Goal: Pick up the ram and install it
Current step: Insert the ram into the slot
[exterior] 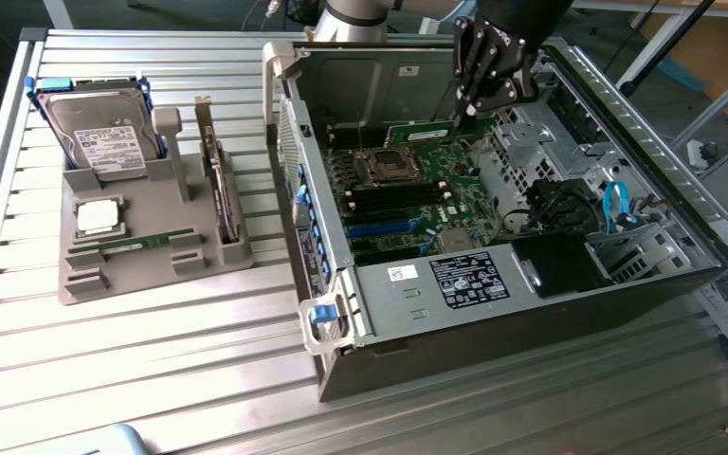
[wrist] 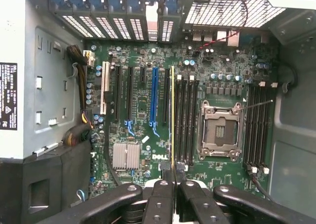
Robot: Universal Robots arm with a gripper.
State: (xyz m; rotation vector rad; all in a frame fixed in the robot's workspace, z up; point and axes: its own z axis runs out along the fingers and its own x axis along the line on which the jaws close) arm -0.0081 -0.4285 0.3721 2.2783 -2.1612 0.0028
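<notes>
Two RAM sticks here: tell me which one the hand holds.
The ram gripped edge-on in the hand over the motherboard; the other stick stands on edge in the grey tray.

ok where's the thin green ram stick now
The ram stick sits in the black gripper inside the open computer case, over black memory slots by the silver processor socket.

Case (exterior: pixel 377 303) open — pincer (wrist: pixel 172 173) with ram (wrist: pixel 172 115) has clear drop to memory slots (wrist: pixel 186 120); processor socket (wrist: pixel 219 130) just beside; cables (wrist: pixel 79 93) well apart.
</notes>
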